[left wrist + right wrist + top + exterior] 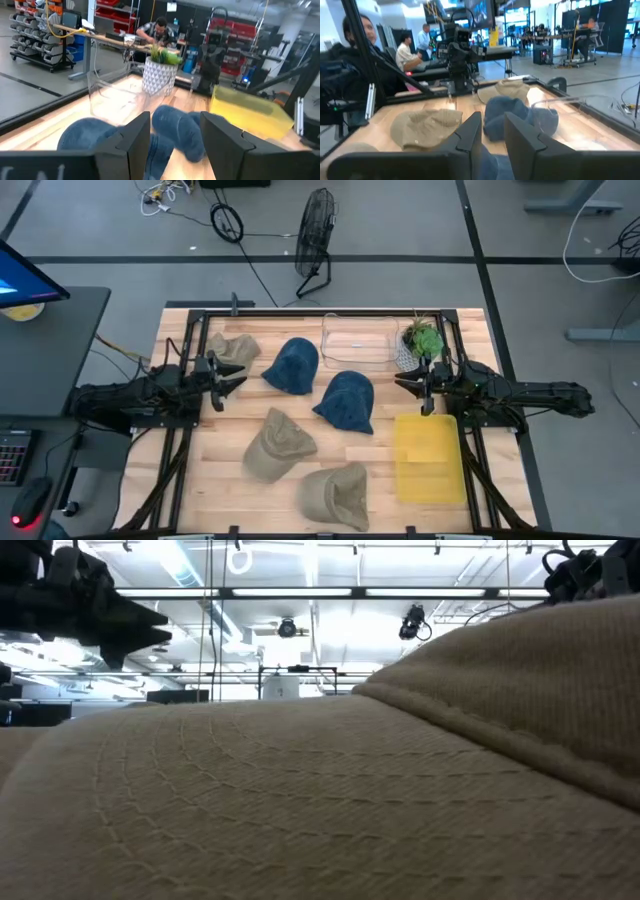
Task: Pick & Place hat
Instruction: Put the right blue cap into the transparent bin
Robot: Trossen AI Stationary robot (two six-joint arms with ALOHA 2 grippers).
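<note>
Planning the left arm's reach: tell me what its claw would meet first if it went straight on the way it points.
The left claw, open, points across the table toward the blue hats. Most likely it would first meet the nearer blue hat; depth is hard to judge, and it may pass above it.

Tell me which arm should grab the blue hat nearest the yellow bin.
Right, probably. The right gripper, open, is moving beside the yellow bin, near that blue hat; the left gripper sits farther away.
</note>
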